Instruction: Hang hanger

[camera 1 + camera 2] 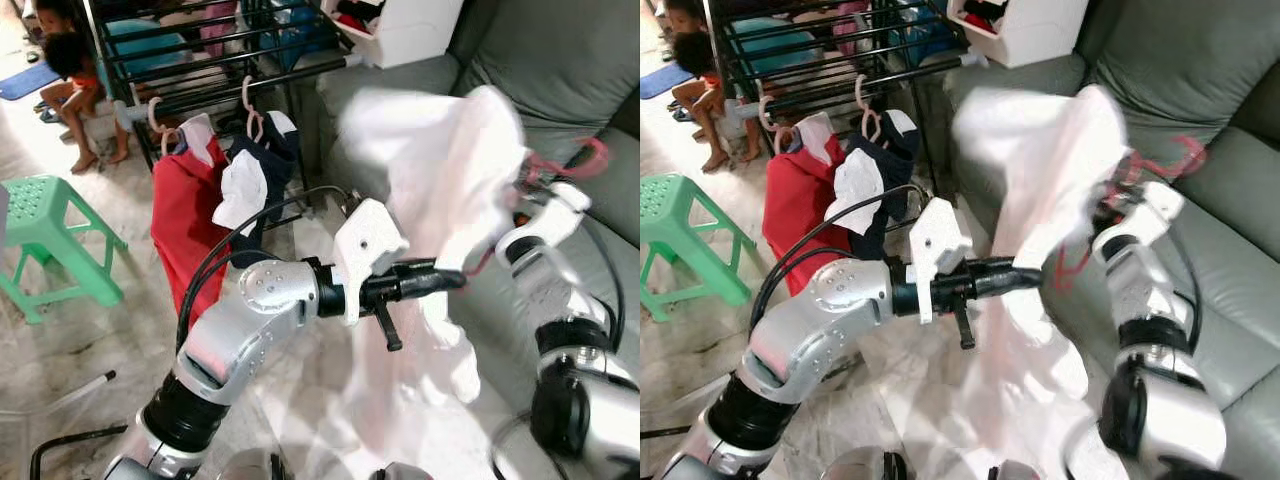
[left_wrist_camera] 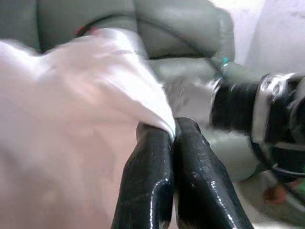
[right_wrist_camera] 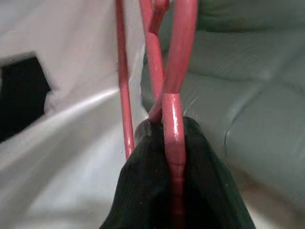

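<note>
A white garment (image 1: 440, 180) hangs in the air in front of a grey sofa, draped over a red hanger (image 1: 580, 160). My right gripper (image 3: 174, 133) is shut on the red hanger (image 3: 175, 119), holding it up at the right of the garment. My left gripper (image 2: 172, 133) is shut on a fold of the white garment (image 2: 71, 119), its black fingers (image 1: 440, 278) reaching into the cloth from the left. A black drying rack (image 1: 200, 60) stands at the back left, with a red garment (image 1: 185, 220) and a navy-and-white garment (image 1: 255, 180) on pink hangers.
The grey sofa (image 1: 560, 70) runs along the right. A white box (image 1: 400, 30) sits on its arm. A green plastic stool (image 1: 50, 240) stands at left on the marble floor. People sit on the floor at the far top left (image 1: 70, 80).
</note>
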You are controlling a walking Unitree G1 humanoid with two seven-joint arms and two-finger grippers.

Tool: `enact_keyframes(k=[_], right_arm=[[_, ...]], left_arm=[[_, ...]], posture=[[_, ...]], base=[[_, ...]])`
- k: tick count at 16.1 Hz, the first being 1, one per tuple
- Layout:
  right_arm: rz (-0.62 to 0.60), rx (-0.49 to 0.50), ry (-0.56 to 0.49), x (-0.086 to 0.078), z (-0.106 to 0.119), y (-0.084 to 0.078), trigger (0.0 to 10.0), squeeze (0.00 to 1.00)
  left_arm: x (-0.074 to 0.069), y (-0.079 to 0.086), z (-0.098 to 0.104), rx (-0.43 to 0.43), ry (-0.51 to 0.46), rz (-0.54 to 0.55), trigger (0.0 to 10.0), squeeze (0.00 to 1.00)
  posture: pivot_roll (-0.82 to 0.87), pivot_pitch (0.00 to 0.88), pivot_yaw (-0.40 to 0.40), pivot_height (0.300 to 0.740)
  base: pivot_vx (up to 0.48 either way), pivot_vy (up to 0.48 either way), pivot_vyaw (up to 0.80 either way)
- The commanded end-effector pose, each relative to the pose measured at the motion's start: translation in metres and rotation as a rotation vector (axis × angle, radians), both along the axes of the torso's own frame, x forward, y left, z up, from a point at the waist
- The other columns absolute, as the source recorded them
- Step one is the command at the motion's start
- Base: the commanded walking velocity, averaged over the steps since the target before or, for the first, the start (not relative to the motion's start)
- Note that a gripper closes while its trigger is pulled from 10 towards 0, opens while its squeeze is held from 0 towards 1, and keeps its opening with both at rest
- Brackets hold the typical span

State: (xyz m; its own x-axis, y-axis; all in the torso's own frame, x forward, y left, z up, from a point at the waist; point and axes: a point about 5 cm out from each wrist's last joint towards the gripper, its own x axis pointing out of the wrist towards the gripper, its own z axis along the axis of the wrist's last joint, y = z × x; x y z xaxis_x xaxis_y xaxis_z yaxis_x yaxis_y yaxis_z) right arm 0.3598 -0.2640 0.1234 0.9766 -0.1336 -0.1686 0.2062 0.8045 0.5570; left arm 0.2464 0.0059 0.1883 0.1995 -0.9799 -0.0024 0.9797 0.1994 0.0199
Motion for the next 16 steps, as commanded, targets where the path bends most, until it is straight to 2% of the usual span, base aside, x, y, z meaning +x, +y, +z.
enact_keyframes(k=[1, 3, 4, 5, 6, 7, 9, 10, 12, 13, 16], right_arm=[[-0.051, 0.106, -0.125, 0.010, 0.030, -0.002, 10.0, 0.00], [0.040, 0.187, -0.253, 0.015, 0.051, 0.016, 10.0, 0.00], [0.104, 0.193, -0.338, 0.016, 0.064, 0.028, 10.0, 0.00], [0.121, 0.160, -0.389, 0.015, 0.073, 0.031, 10.0, 0.00], [0.094, 0.134, -0.419, 0.016, 0.079, 0.030, 10.0, 0.00], [-0.011, 0.183, -0.443, 0.018, 0.088, 0.016, 10.0, 0.00], [-0.058, 0.189, -0.464, 0.018, 0.095, 0.006, 10.0, 0.00], [0.052, 0.074, -0.494, 0.018, 0.105, 0.015, 10.0, 0.00], [0.210, -0.163, -0.503, 0.012, 0.104, 0.040, 10.0, 0.00], [0.283, -0.265, -0.507, 0.006, 0.098, 0.052, 10.0, 0.00], [0.428, -0.442, -0.494, -0.011, 0.080, 0.068, 10.0, 0.00]], left_arm=[[0.009, 0.005, -0.014, 0.030, -0.023, 0.076, 10.0, 0.00], [0.033, 0.019, -0.038, 0.048, 0.024, 0.288, 10.0, 0.00], [0.046, 0.031, -0.055, 0.072, 0.056, 0.418, 10.0, 0.00], [0.051, 0.039, -0.067, 0.092, 0.083, 0.484, 10.0, 0.00], [0.053, 0.046, -0.078, 0.099, 0.121, 0.528, 10.0, 0.00], [0.050, 0.054, -0.097, 0.122, 0.178, 0.561, 10.0, 0.00], [0.046, 0.056, -0.110, 0.158, 0.182, 0.550, 10.0, 0.00], [0.043, 0.055, -0.119, 0.188, 0.171, 0.540, 10.0, 0.00], [0.044, 0.052, -0.126, 0.204, 0.158, 0.547, 10.0, 0.00], [0.045, 0.051, -0.127, 0.208, 0.150, 0.547, 10.0, 1.00], [0.046, 0.050, -0.128, 0.237, 0.099, 0.523, 10.0, 1.00]], posture=[[-0.05, 0.000, -0.004, 0.740], [-0.05, 0.000, -0.005, 0.740], [-0.05, 0.000, -0.005, 0.740], [-0.06, 0.000, -0.003, 0.740], [-0.06, 0.000, -0.004, 0.740], [-0.06, 0.000, -0.004, 0.740], [-0.06, 0.000, 0.000, 0.740], [-0.06, 0.000, 0.003, 0.740], [-0.06, 0.000, 0.003, 0.740], [-0.06, 0.000, 0.002, 0.740], [-0.07, 0.000, 0.006, 0.740]], base=[[0.000, 0.000, 0.00], [0.000, 0.000, 0.00], [0.000, 0.000, 0.00], [0.000, 0.000, 0.00], [0.000, 0.000, 0.00], [0.000, 0.000, 0.00], [0.000, 0.000, 0.00], [0.000, 0.000, 0.00], [0.000, 0.000, 0.00], [0.000, 0.000, 0.00], [0.000, 0.000, 0.00]])
